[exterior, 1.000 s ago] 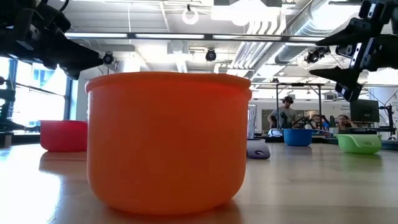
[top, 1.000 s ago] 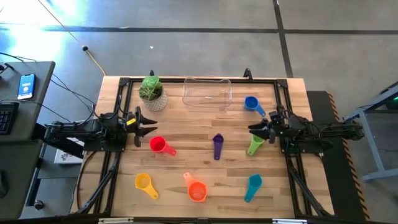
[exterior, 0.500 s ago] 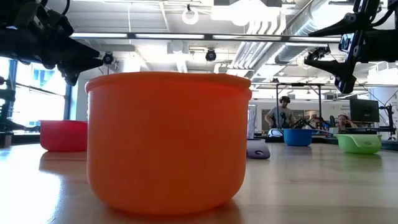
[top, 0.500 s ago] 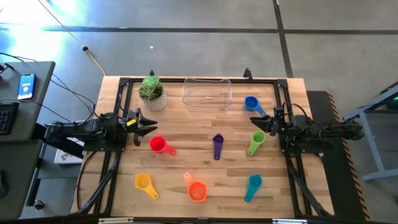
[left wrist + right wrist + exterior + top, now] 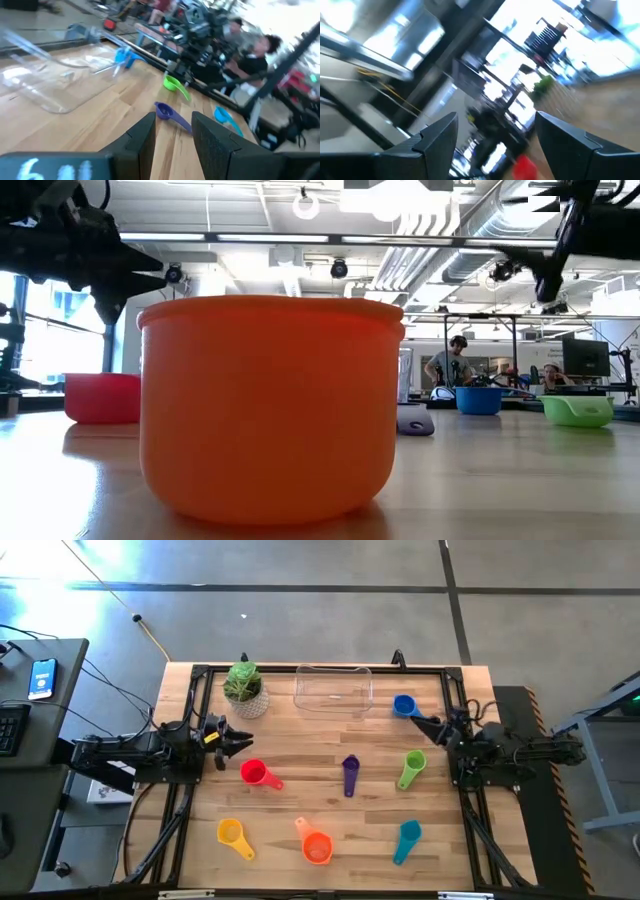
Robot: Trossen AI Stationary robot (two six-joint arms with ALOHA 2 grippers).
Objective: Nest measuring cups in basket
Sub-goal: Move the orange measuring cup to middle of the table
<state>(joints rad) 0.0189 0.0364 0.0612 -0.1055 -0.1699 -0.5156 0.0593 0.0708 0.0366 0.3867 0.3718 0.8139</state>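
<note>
I'd bring the right gripper [image 5: 418,720], jaws spread, down over the blue cup [image 5: 403,705]; left gripper [image 5: 240,741], also spread, waits by the red cup [image 5: 253,772]. Basket [image 5: 333,688] empty.

Seven measuring cups [image 5: 254,773] scattered on table [image 5: 330,840]; clear basket [image 5: 333,690] at far edge beside potted plant [image 5: 243,687]; both arms at sides.

High view looks straight down; low view sits close behind the orange cup [image 5: 270,410].
</note>
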